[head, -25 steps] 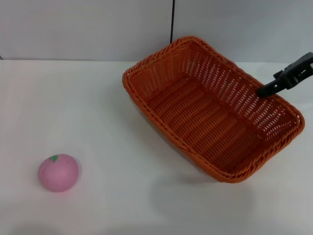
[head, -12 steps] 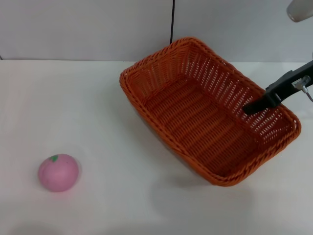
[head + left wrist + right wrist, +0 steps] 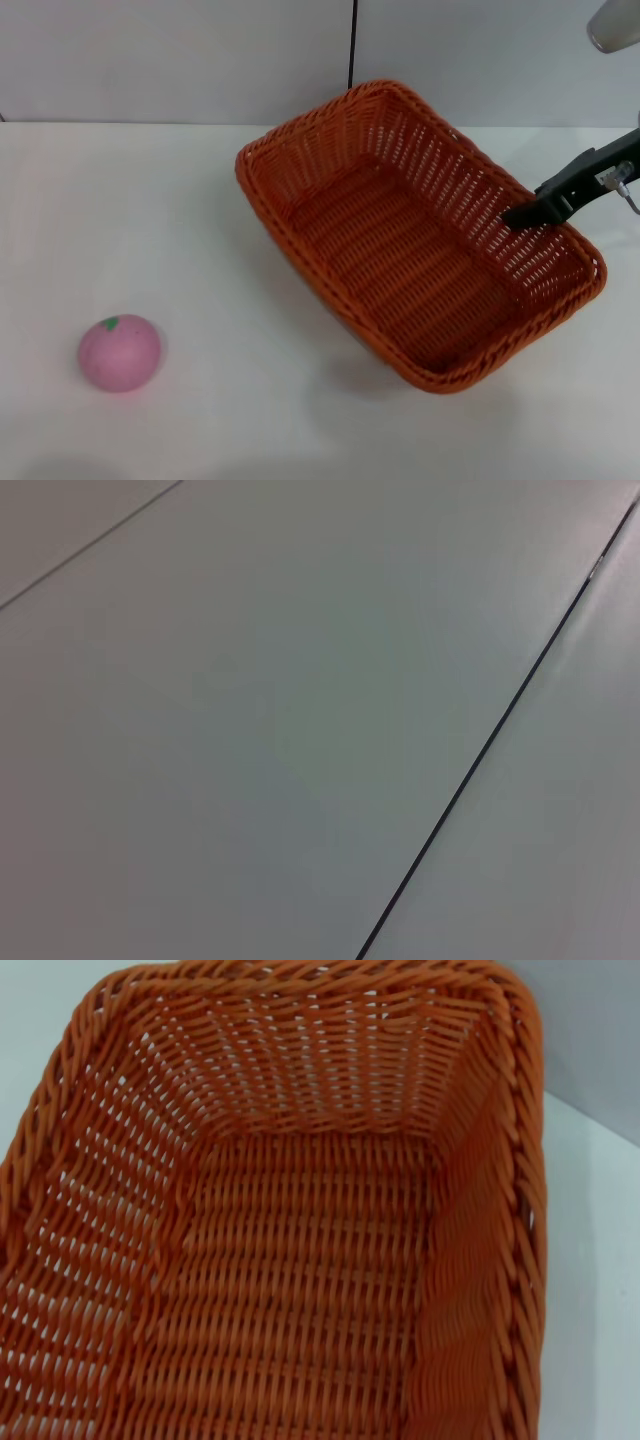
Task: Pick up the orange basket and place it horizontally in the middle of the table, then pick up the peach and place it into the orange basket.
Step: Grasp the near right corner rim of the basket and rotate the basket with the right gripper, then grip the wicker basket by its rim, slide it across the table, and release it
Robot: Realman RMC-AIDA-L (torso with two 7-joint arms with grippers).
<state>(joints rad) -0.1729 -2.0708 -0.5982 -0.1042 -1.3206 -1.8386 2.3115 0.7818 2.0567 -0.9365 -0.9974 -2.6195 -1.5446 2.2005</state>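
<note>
The orange basket [image 3: 400, 250] sits slantwise right of the table's [image 3: 150, 200] middle, its near corner resting on the table. My right gripper [image 3: 530, 212] is at the basket's right long rim, one black finger reaching down inside the wall, still closing on that rim. In the right wrist view the basket's empty woven inside [image 3: 300, 1280] fills the frame. The pink peach [image 3: 120, 352] lies alone at the near left of the table, far from the basket. My left gripper is out of view; the left wrist view holds only a plain grey surface.
A pale wall with a dark vertical seam [image 3: 353, 45] rises behind the table. A grey part of the right arm [image 3: 615, 22] shows at the upper right corner. Bare white tabletop lies between the peach and the basket.
The right gripper has pushed the basket leftward and toward me, turning it slightly. The peach has stayed where it was.
</note>
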